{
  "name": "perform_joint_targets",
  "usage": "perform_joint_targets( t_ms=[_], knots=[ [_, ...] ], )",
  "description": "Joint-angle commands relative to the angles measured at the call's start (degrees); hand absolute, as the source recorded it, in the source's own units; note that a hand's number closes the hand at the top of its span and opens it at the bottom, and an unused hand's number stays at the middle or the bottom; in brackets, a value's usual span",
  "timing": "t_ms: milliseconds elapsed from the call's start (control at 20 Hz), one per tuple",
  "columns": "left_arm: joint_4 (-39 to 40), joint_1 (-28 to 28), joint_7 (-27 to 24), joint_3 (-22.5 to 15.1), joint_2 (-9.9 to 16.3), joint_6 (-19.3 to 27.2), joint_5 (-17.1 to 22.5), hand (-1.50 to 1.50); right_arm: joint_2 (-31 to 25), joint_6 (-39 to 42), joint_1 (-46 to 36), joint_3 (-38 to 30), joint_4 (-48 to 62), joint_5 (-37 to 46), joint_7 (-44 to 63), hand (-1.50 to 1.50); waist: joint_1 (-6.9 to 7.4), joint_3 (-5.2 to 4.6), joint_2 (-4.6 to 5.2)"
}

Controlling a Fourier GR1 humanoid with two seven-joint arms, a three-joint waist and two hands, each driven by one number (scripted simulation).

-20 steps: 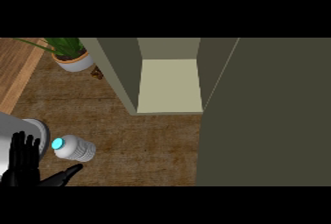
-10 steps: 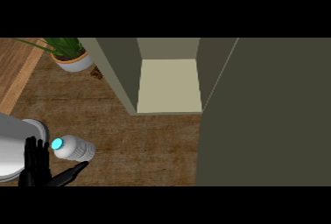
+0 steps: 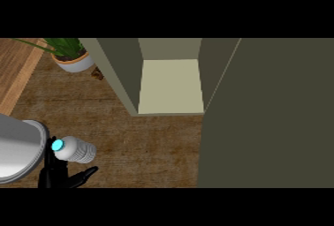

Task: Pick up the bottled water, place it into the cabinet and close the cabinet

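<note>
Your left hand point(image 3: 60, 175) sits at the bottle point(image 3: 74, 149), fingers and thumb spread, nothing gripped yet; it's placed to close round the body. The bottle stands on the surface point(image 3: 150, 145), well down-left of the cabinet point(image 3: 169, 84), cap up. The cabinet gapes open so the bottle can go straight in; its door point(image 3: 267, 114) stands just right of the opening. Your right hand is out of sight.

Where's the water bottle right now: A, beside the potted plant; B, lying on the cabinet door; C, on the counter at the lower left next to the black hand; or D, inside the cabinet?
C: the bottle stands on the counter at the lower left, right by the left hand, away from the open cabinet.
</note>
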Motion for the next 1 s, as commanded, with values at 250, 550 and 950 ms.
perform_joint_targets(
  t_ms=[250,550,950],
  knots=[
    [15.36,-8.38,-9.35,3.44,-0.74,-2.43,2.85,1.50,-1.15,-0.77,1.40,0.21,-6.31,-0.47,1.78,-1.50,0.04,0.00,0.06],
    [19.70,-11.89,-10.68,5.40,-0.01,-6.05,5.71,1.50,-2.38,0.57,3.19,-0.44,-3.40,-1.29,-1.68,-1.50,-0.52,-0.04,0.12],
    [17.89,-9.43,-13.12,0.07,-0.98,-10.34,1.64,1.50,-3.12,0.47,3.14,-1.43,-4.08,-1.40,-1.98,-1.50,-0.35,0.02,0.04]
  ],
)
